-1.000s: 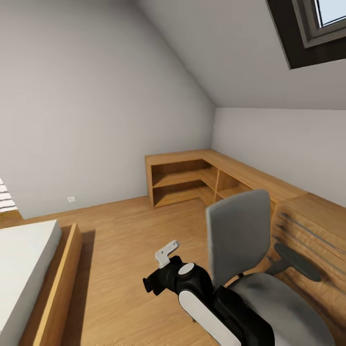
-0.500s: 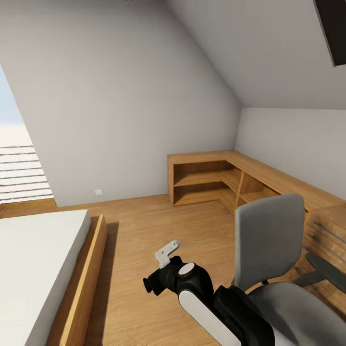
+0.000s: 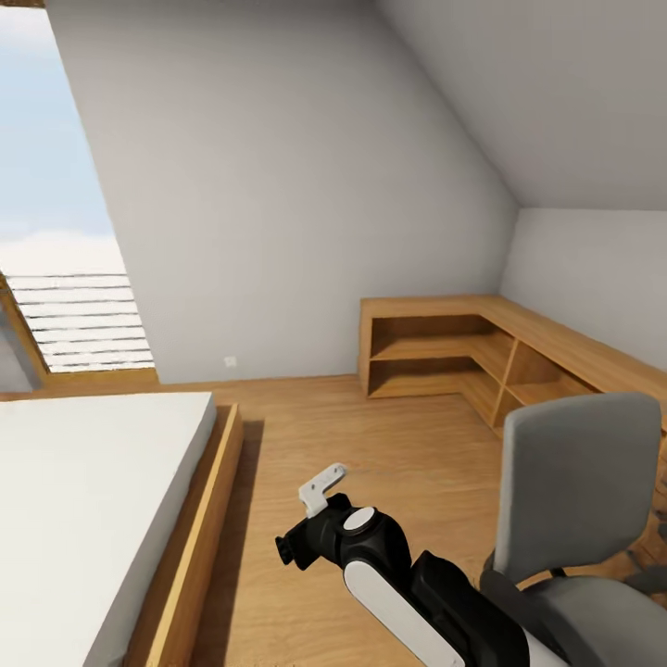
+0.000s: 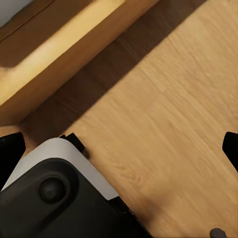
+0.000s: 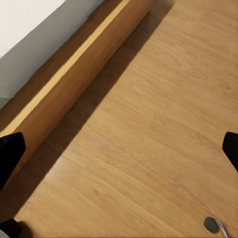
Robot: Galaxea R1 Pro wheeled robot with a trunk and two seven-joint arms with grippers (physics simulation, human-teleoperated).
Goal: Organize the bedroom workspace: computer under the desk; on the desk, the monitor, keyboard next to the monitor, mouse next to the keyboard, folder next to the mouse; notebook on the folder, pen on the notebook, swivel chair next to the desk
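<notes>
Standing right of a white bed (image 3: 83, 482), the swivel chair (image 3: 574, 500) is seen; both grippers' jaws seem spread wide.

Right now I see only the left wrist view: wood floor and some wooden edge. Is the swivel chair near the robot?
Observer: Yes. In the head view the chair stands at the lower right, close to the robot, its grey back upright.
Operator: What is the wooden edge?
Observer: It is the bed frame, with a white mattress on it, at the head view's left.
Operator: And what is ahead?
Observer: A wooden corner shelf against the far grey wall.
</notes>
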